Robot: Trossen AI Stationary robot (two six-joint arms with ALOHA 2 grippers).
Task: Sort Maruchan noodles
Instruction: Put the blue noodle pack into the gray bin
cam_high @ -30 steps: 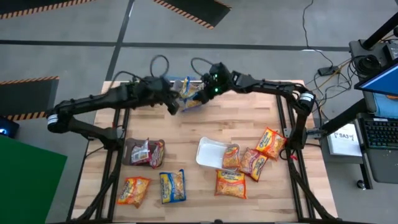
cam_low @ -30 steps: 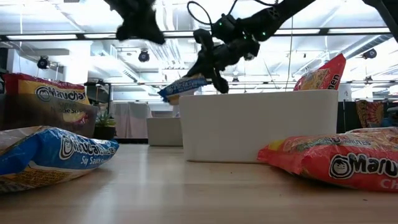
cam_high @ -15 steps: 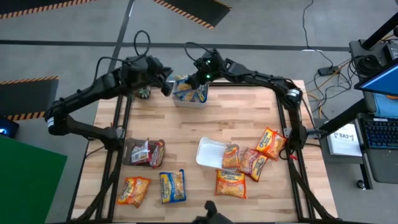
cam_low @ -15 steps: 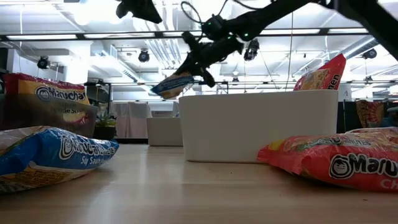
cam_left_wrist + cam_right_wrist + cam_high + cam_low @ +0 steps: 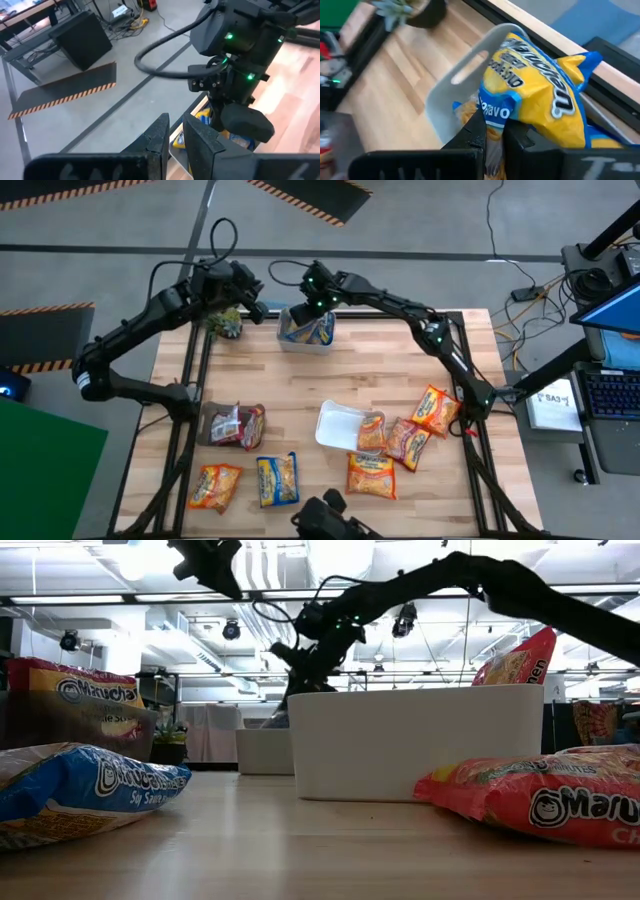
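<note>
A blue-and-yellow noodle packet (image 5: 535,95) lies in a pale bin (image 5: 451,95) at the table's far edge (image 5: 290,342). My right gripper (image 5: 303,318) reaches down into that bin, shut on the packet (image 5: 314,330). In the low view it dips behind the white tray (image 5: 415,740). My left gripper (image 5: 259,306) hangs shut and holding nothing, above the far edge, left of the bin; its own view (image 5: 176,137) looks at the right gripper over the bin. Orange packets (image 5: 370,475) lie at the near right. My right gripper pinches the packet's lower edge (image 5: 492,120) between its two fingers. The fingers come from the table's right, slanting down toward its left. The packet lies tilted inside the bin, its far end toward the bin's rim.
A small potted plant (image 5: 226,326) stands left of the bin. A white tray (image 5: 338,425) holds an orange packet; more lie beside it (image 5: 435,408). A dark tray with red packets (image 5: 228,423), an orange packet (image 5: 215,485) and a blue one (image 5: 277,478) lie near left.
My right gripper has carried the blue-and-yellow packet toward the table's far left and tipped down, lowering it into the bin; in the low view the packet has sunk behind the white tray. My left gripper has drawn away from the packet, up and toward the far left.
</note>
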